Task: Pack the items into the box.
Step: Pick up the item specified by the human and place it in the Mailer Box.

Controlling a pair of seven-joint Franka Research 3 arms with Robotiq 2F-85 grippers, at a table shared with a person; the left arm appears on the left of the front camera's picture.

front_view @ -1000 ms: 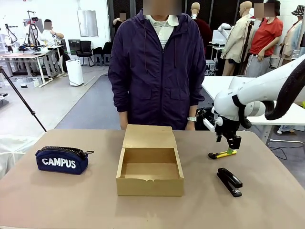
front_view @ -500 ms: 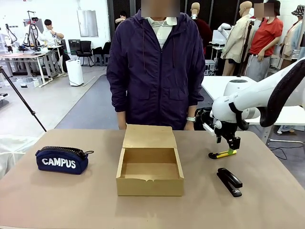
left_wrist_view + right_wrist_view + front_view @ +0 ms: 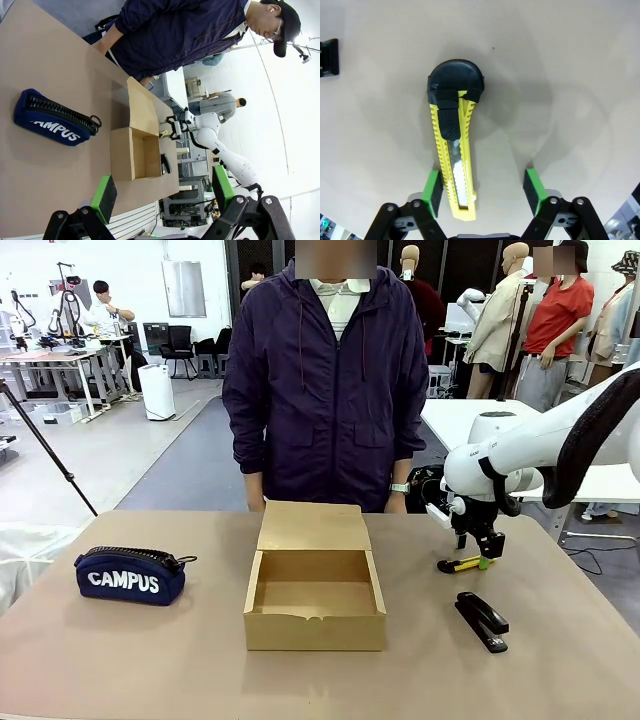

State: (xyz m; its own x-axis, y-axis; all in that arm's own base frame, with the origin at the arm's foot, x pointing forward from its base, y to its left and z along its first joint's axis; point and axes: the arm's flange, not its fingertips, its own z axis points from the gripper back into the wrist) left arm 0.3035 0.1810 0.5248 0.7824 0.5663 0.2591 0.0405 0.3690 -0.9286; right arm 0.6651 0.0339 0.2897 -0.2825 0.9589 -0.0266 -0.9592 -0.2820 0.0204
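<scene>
The yellow-and-black utility knife (image 3: 460,564) lies flat on the table right of the box (image 3: 314,632). My right gripper (image 3: 484,551) is down over its far end. In the right wrist view the knife (image 3: 454,150) lies lengthwise between the green pads (image 3: 434,192), close to the left pad and well clear of the other one. The right gripper (image 3: 484,194) is open. The black stapler (image 3: 482,620) rests nearer the front edge, and its end (image 3: 328,57) reaches in at the left edge of the right wrist view. The brown box stands open with its flap back. My left gripper (image 3: 162,194) hangs open off to the left with nothing between its fingers.
A navy CAMPUS pouch (image 3: 130,575) lies at the table's left. A person in a dark jacket (image 3: 325,390) stands at the far edge behind the box, hands out of sight. Bare tabletop (image 3: 150,660) stretches along the front.
My right gripper has sunk lower over the utility knife and shifted a little left. Its jaws look slightly narrower. Knife, stapler, box and pouch have stayed put.
</scene>
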